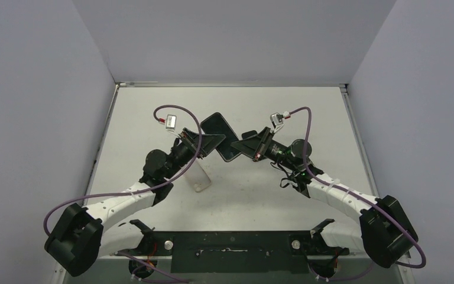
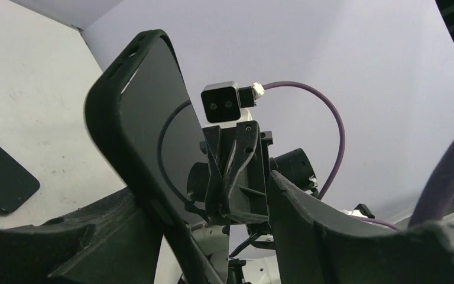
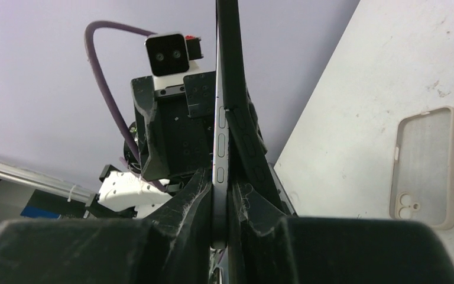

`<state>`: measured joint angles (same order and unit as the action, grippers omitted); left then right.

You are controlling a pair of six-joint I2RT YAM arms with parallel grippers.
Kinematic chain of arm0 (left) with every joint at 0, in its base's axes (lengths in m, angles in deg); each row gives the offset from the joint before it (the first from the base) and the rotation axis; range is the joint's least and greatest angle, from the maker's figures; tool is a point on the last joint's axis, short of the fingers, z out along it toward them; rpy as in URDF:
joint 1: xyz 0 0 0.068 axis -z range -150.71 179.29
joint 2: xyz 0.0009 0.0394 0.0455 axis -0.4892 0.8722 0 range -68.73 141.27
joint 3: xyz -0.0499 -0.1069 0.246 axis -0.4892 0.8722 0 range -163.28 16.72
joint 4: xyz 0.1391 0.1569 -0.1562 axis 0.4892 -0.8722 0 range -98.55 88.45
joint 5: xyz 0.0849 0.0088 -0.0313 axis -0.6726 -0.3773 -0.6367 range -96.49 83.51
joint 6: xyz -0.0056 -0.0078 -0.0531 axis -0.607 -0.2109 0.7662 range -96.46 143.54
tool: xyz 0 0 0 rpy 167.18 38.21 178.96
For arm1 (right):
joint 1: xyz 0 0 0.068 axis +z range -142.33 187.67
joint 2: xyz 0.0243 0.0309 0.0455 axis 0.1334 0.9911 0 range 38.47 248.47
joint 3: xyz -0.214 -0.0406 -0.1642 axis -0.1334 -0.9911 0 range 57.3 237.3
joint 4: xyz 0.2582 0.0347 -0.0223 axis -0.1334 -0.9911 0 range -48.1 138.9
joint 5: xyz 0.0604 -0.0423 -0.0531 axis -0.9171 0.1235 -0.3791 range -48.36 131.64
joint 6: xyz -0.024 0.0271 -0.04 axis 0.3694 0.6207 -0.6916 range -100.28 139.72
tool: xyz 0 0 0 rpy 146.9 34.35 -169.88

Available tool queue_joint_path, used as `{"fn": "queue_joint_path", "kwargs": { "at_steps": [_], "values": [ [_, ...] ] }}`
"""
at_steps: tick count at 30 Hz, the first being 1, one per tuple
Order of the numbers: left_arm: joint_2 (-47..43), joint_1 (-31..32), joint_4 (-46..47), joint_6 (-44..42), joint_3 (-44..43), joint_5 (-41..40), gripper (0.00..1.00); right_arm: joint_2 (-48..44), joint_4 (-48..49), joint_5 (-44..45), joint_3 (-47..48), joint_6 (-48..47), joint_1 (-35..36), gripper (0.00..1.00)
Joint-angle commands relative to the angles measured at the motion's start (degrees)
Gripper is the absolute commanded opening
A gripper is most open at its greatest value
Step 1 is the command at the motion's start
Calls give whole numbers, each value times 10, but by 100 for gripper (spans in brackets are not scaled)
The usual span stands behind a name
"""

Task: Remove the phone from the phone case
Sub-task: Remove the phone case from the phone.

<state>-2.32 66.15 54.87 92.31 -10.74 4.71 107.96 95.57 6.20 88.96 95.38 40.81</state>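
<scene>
A dark phone (image 1: 230, 151) in a black phone case (image 2: 103, 112) stands on edge above the middle of the table, between the two arms. My right gripper (image 1: 243, 148) is shut on it: in the right wrist view the fingers (image 3: 189, 207) pinch the phone's grey buttoned edge (image 3: 220, 148), and the case (image 3: 243, 142) sits just to its right. My left gripper (image 2: 213, 236) is open. The case rim stands beside its left finger (image 2: 65, 248), and its right finger (image 2: 360, 236) is well apart. The phone's glossy face (image 2: 153, 106) mirrors a cable.
A pale, clear phone case (image 1: 200, 177) lies flat on the white table (image 1: 331, 118), right of the held phone (image 3: 425, 168) in the right wrist view. A second flat black phone-shaped thing (image 1: 217, 124) lies on the table behind the grippers (image 2: 0, 177). Purple cables arc over both wrists.
</scene>
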Motion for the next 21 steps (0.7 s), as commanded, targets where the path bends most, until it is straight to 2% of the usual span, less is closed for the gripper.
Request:
{"fn": "queue_joint_path", "kwargs": {
  "at_steps": [1, 9, 15, 21],
  "values": [
    [-56, -33, -17, -45, 4, 46, 61, -37, 41, 35, 13, 20, -20, 0],
    [-102, -45, -134, -105, 2, 57, 70, -47, 43, 57, 13, 34, -28, 0],
    [-77, -30, -115, -100, 6, 71, 79, -40, 57, 59, 16, 42, -26, 0],
    [-43, -4, -100, -100, -2, 68, 80, -38, 61, 62, 19, 42, -19, 0]
  ]
}}
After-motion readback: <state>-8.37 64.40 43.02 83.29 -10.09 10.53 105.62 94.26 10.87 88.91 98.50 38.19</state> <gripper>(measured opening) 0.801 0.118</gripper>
